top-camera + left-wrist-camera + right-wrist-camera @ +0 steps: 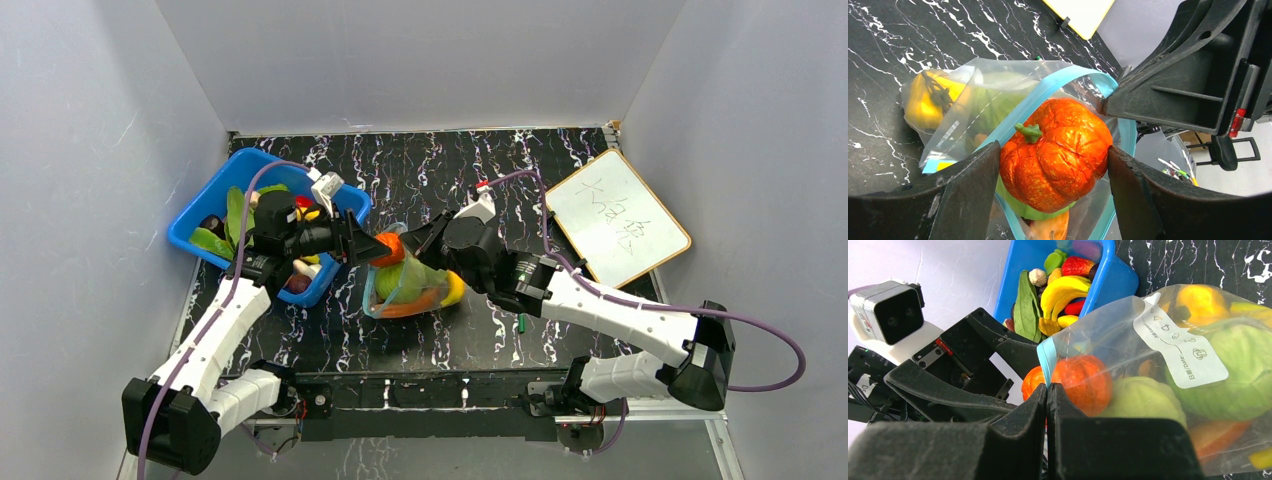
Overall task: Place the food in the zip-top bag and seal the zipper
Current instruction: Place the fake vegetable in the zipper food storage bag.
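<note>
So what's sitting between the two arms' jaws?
A toy pumpkin, gripped in the left jaws at the mouth of the clear bag, whose edge the right jaws pinch. Clearest in the left wrist view.

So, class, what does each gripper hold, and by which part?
The left gripper holds the orange toy pumpkin by its sides; the right gripper pinches the zip-top bag at its teal zipper edge.

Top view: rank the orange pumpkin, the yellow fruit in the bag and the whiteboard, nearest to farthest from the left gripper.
1. Orange pumpkin, between the left gripper's fingers.
2. Yellow fruit, right end of the bag.
3. Whiteboard, far right.
</note>
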Controlling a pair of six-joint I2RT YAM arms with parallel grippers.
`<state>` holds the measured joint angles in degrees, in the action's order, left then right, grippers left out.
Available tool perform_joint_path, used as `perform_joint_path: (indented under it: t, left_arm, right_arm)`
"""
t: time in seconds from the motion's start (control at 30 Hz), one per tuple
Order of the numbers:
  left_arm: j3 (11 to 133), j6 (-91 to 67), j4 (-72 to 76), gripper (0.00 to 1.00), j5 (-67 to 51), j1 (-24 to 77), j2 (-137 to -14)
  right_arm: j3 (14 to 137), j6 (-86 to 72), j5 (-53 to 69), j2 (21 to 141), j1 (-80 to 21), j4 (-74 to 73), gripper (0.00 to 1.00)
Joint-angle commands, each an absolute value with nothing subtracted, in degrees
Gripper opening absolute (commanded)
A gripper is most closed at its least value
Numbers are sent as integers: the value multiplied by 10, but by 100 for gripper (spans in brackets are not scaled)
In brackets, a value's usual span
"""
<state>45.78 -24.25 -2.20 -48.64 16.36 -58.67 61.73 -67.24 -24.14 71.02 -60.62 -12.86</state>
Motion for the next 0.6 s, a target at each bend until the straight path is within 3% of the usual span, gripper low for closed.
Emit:
perform_joint_path:
  t: [0.0,0.17,0.3,0.57]
  left_arm:
    - [484,-240,-19,42,-534,172,-590]
    - [490,-219,-49,46,-527,181,-591]
    - [523,-184,-130,48,-456,182,-601]
    - [545,-236,-119,76,-418,183,-568]
  right_arm:
    - [666,-657,-222,712,-606,-30,0]
    - [672,-638,-185,720,-606,-12,0]
    - [673,-630,-169,717,-606,-5,0]
    - [671,-623,-163,708,-606,-4,0]
